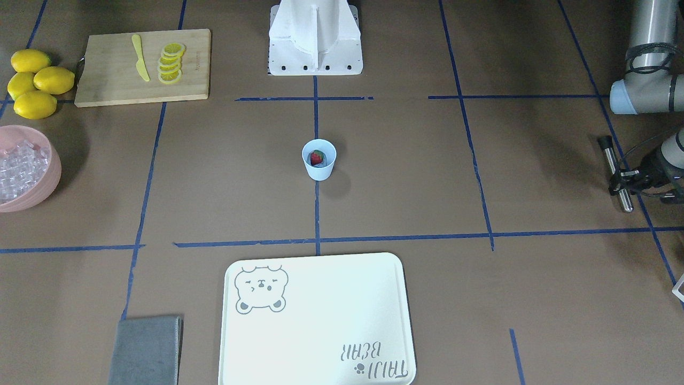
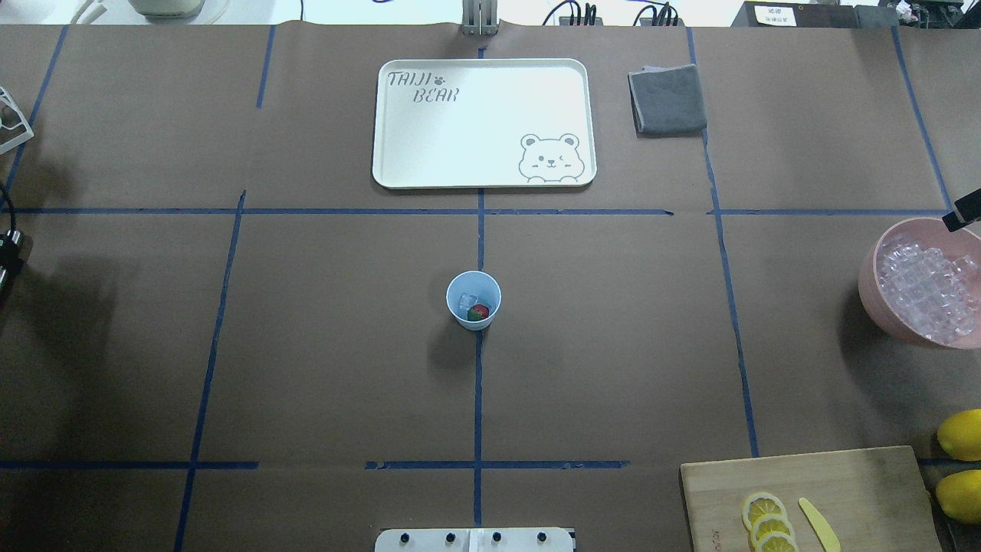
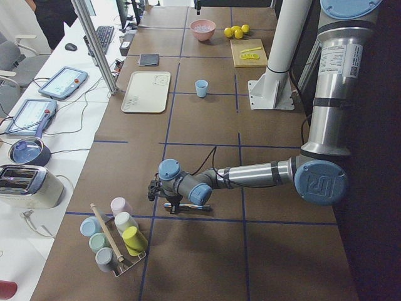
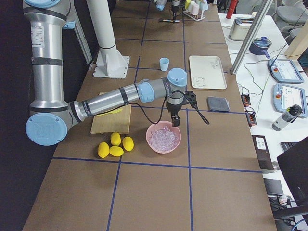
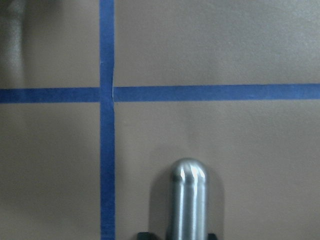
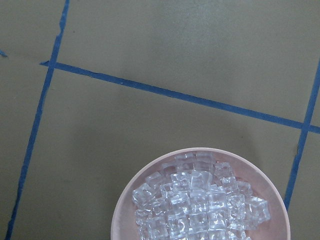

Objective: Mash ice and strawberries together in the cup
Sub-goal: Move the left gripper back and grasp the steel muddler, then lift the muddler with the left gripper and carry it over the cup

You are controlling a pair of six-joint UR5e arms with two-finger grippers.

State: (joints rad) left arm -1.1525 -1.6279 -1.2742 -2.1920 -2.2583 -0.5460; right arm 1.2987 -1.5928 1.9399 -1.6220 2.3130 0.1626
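Note:
The pale blue cup [image 2: 474,300] stands upright at the table's middle, also in the front view [image 1: 319,159]. In it lie a red strawberry [image 2: 479,312] and a clear ice cube [image 2: 467,301]. My left gripper [image 1: 620,179] is far off at the table's left end, low over the table and closing on a metal muddler [image 1: 615,170]; its rounded tip [image 5: 187,200] shows in the left wrist view. My right gripper [image 4: 172,120] hangs over the pink bowl [image 2: 870,284] of ice cubes [image 6: 200,200]. I cannot tell whether it is open or shut.
A white bear tray [image 2: 483,123] and a grey cloth [image 2: 667,100] lie on the far side. A cutting board [image 1: 141,67] holds lemon slices [image 1: 171,63] and a yellow knife [image 1: 140,58], with whole lemons [image 1: 35,83] beside it. A rack of cups [image 3: 116,241] stands near my left gripper.

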